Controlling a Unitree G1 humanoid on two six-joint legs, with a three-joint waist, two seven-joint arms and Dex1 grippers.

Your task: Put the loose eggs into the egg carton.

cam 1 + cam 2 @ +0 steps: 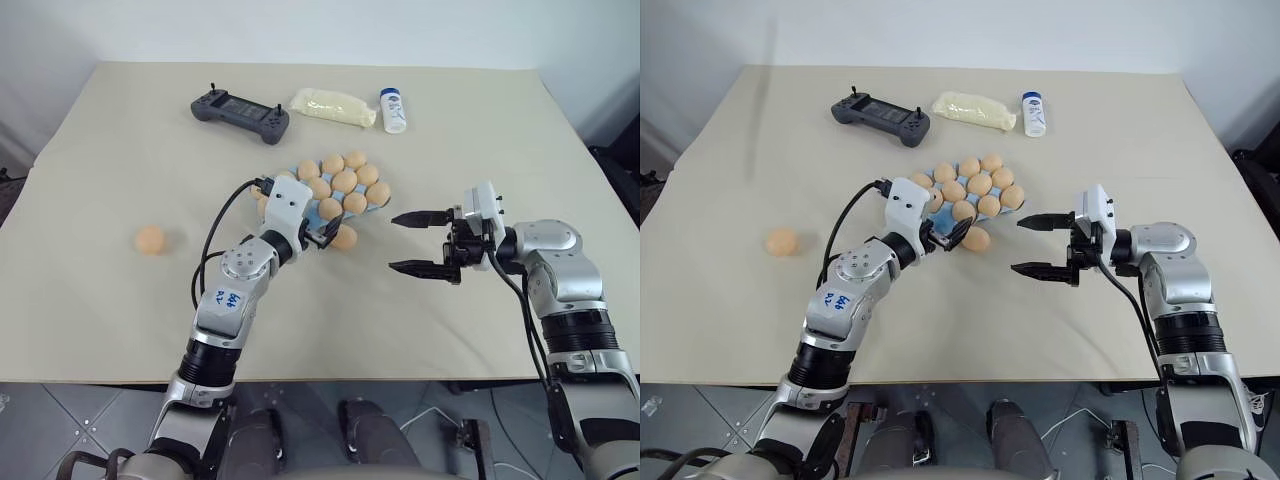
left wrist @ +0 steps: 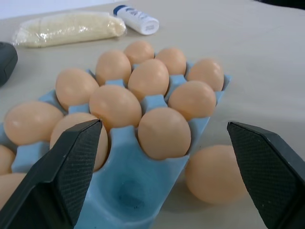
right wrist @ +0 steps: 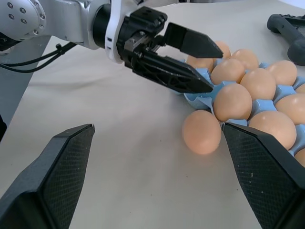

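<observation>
The egg carton (image 1: 322, 192) (two cups at one near corner unfilled) is faced by the spread, empty left gripper (image 1: 952, 234), so the egg (image 1: 976, 239) touching its edge should be pinched gently and lowered straight in; the right gripper (image 1: 1045, 245) is spread too.

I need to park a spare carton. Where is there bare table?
Free: the stretch between the lone egg and the controller, and the near strip below both tools. Crowded: around the egg carton, with an egg beside it.
</observation>
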